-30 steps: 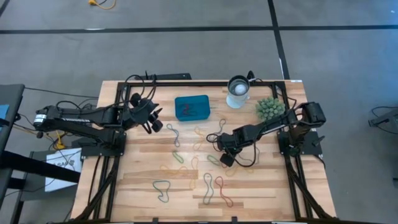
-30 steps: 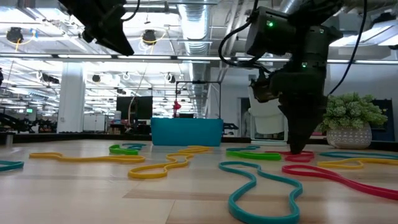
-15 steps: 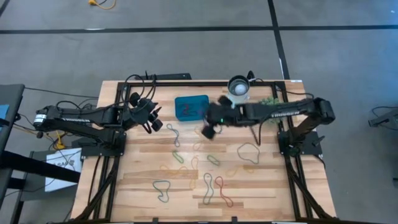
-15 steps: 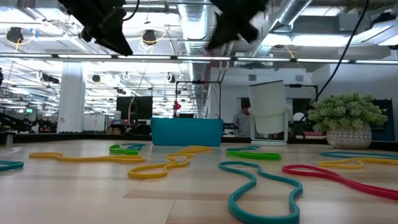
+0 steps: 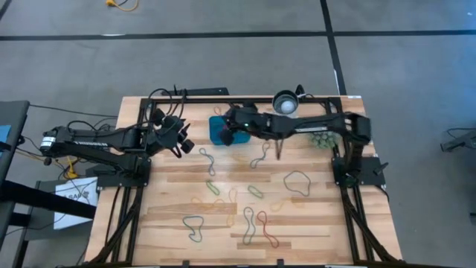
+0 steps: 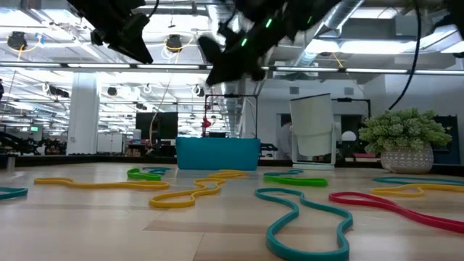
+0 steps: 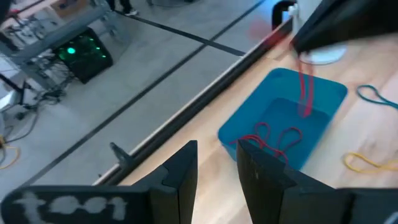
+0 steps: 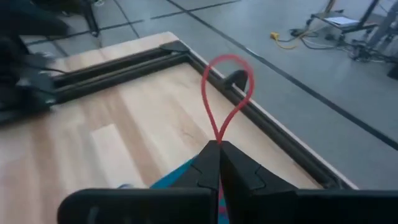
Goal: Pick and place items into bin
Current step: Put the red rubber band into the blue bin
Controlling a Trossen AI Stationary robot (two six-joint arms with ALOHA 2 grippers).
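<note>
My right gripper [image 5: 229, 125] hovers over the teal bin [image 5: 216, 134], shut on a red rubber band [image 8: 227, 87]. In the left wrist view the band [image 7: 304, 87] dangles from it above the bin [image 7: 239, 127], where other red bands [image 7: 273, 140] lie. My left gripper [image 5: 183, 146] waits raised to the left of the bin, its fingers open [image 7: 217, 168]. Many more bands lie flat on the table: green [image 5: 207, 160], teal [image 5: 297, 181], red [image 5: 268, 228] and yellow [image 6: 181, 196]. My right gripper pinches the red band between its two shut fingertips [image 8: 217, 144]. A small loop [image 8: 229, 68] stands out beyond the tips. The rest hangs slack below the gripper, lifted off the table, with its lower end [image 7: 306, 109] still above the bin.
A round white-and-metal cup [image 5: 284, 103] stands at the far edge, right of the bin. The spiky green plant ball [image 5: 324, 139] sits near the right edge, partly under my right arm. In the low view they show as the cup [image 6: 313, 130] and the plant [image 6: 406, 138].
My right gripper has risen from the table's middle right, shut on the red band, and swung toward the far left until it stands over the bin. The band has been lifted clear and now hangs above the bin.
</note>
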